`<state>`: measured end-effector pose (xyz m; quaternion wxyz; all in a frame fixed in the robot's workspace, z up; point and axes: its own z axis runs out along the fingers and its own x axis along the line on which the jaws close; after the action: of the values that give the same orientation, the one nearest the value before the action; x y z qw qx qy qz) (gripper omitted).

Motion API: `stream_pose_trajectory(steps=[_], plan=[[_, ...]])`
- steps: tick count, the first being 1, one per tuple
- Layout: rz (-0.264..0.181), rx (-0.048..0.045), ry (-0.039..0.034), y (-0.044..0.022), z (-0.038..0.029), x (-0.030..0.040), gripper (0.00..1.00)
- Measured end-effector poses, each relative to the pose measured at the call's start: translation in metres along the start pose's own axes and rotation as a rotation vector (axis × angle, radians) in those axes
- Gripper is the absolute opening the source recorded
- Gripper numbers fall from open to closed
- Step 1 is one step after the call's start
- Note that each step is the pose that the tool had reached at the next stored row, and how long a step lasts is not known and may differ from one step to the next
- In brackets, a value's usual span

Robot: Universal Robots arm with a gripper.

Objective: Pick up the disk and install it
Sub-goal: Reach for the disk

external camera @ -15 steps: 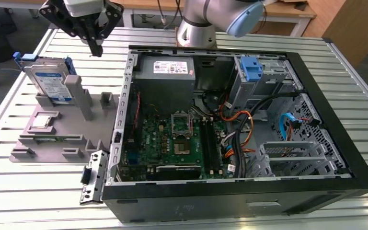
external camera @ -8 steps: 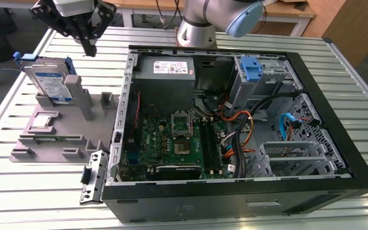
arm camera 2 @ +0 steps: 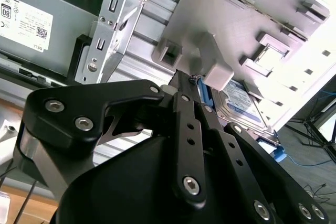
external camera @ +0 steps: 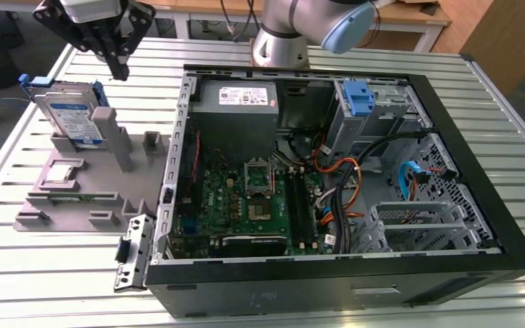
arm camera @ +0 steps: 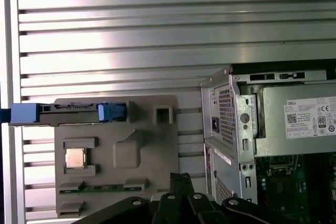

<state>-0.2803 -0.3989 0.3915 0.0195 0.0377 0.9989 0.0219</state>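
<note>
tool (external camera: 117,70) clenched, fingers together, nothing held | hangs over grey fixture (external camera: 80,201), near the disk, not touching | disk (external camera: 69,117) stands on edge in fixture slot, blue rails around it, label facing out | fixture on slatted bench (external camera: 44,287), beside open computer case (external camera: 481,205), on the exterior view's left
</note>
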Motion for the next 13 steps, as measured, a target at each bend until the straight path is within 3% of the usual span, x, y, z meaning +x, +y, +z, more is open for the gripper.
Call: stream_pose_trajectory(steps=[13], plan=[[0.0, 0.0, 0.0, -0.0016, -0.0007, 0.0214, 0.1]])
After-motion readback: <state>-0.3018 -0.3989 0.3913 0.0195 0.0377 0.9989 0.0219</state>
